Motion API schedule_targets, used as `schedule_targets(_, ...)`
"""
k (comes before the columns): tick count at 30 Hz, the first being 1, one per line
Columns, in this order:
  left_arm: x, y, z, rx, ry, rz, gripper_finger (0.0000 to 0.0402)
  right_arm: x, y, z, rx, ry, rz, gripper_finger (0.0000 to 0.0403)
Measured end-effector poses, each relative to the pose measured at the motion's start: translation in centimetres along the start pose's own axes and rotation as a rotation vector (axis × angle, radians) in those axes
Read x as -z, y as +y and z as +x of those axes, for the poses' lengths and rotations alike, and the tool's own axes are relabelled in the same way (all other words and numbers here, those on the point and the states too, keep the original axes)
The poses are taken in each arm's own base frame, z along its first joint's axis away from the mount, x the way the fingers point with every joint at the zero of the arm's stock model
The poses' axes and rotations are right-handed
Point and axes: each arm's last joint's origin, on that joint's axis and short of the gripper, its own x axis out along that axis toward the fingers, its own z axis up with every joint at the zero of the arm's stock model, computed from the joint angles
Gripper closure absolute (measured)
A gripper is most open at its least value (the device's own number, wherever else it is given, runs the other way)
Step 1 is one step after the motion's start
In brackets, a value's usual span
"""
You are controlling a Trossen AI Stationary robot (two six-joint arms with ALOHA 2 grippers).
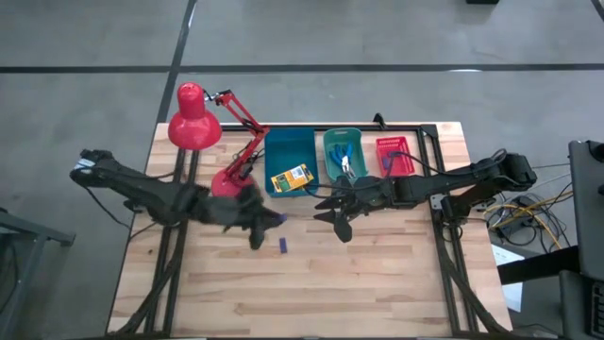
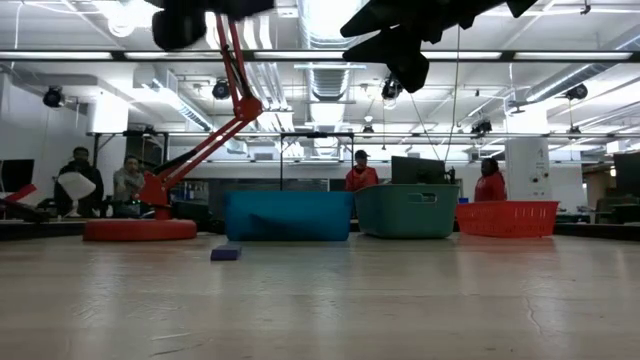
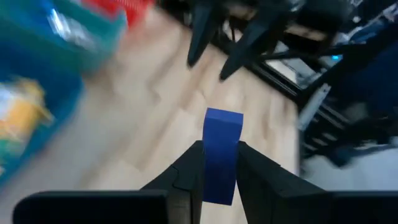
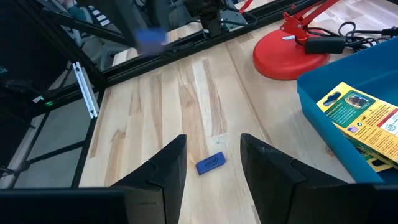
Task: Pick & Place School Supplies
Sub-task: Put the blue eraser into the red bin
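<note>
The left gripper [image 3: 219,168] hangs above the wooden table [image 1: 377,283], its two dark fingers pinching a small eraser block [image 3: 222,149] by its long flat sides, the block's top poking out past the fingertips. It looks light, rigid and smooth, so a narrow-side pinch suits it. The right gripper [image 4: 211,165] hovers with fingers spread; a second eraser block [image 4: 210,163] lies flat on the wood ahead of them. Just beyond it, a crayon box [image 4: 360,118] rests in the blue bin [image 4: 323,99].
</note>
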Motion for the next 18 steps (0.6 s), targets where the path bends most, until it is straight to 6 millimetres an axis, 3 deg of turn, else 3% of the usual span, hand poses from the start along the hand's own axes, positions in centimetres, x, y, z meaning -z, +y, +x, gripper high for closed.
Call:
schedule_targets(7, -1.6, 3.1, 3.4, 0.222, 0.285, -0.281, 0.0319, 0.0, 0.0, 0.0, 0.000, 0.000, 0.000, 0.0257)
schedule_targets(14, -3.0, 3.8, 5.5, 0.548, 0.309, -0.038, 0.0319, 0.0, 0.0, 0.0, 0.000, 0.000, 0.000, 0.0257)
schedule_targets(18, -3.2, 4.8, 6.5, 0.523, 0.298, -0.050, 0.0319, 0.0, 0.0, 0.0, 0.000, 0.000, 0.000, 0.0257)
